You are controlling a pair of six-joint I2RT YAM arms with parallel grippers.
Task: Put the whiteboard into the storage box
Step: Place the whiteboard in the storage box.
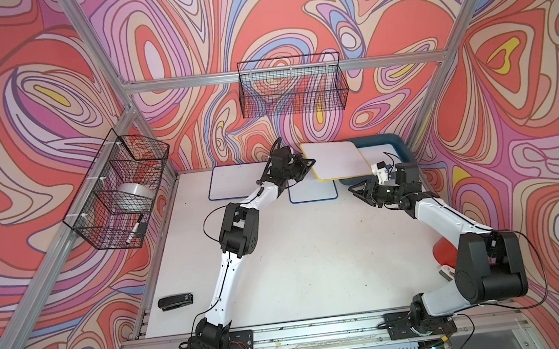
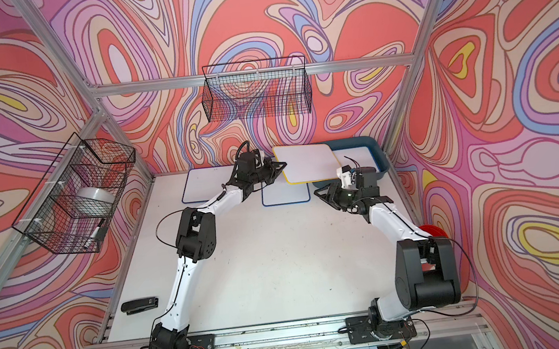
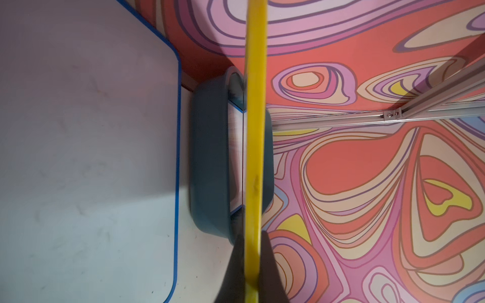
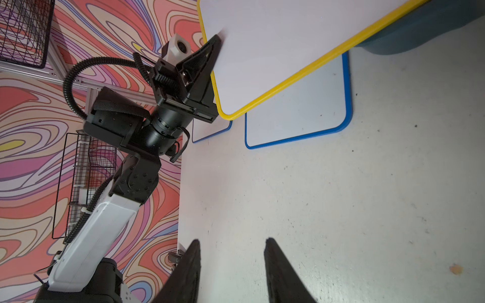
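While its jaws are pressed together on the left edge of the yellow whiteboard (image 1: pixel 336 158), the left gripper (image 1: pixel 307 165) holds that board clear of the table (image 1: pixel 316 267). The left wrist view shows the board edge-on (image 3: pixel 254 131), pinched between two dark fingers (image 3: pixel 273 275). In both top views the board's right part overlaps the left end of the storage box (image 1: pixel 398 141), while its near edge hangs over a blue whiteboard (image 1: pixel 312 193) lying flat on the table. None of the views shows whether the board touches the box rim.

The storage box sits at the table's far right corner, against the back wall. A second blue-edged board (image 3: pixel 235 157) already lies flat inside it.

The right gripper (image 4: pixel 232 242) has its jaws parted with nothing between them. It hovers well above bare table just in front of the box, near the yellow board's near right corner, and points toward the left arm.

A third blue board (image 1: pixel 233 183) lies flat at the back of the table, behind the left arm. A black stapler (image 1: pixel 174 301) rests near the front left edge. A red cup (image 1: pixel 443 250) stands by the right wall, partly hidden by the right arm. A long wire basket (image 1: pixel 291 85) hangs on the back wall. A side basket (image 1: pixel 100 229) on the left wall holds a roll of tape (image 1: pixel 131 194) and a marker (image 1: pixel 137 229).
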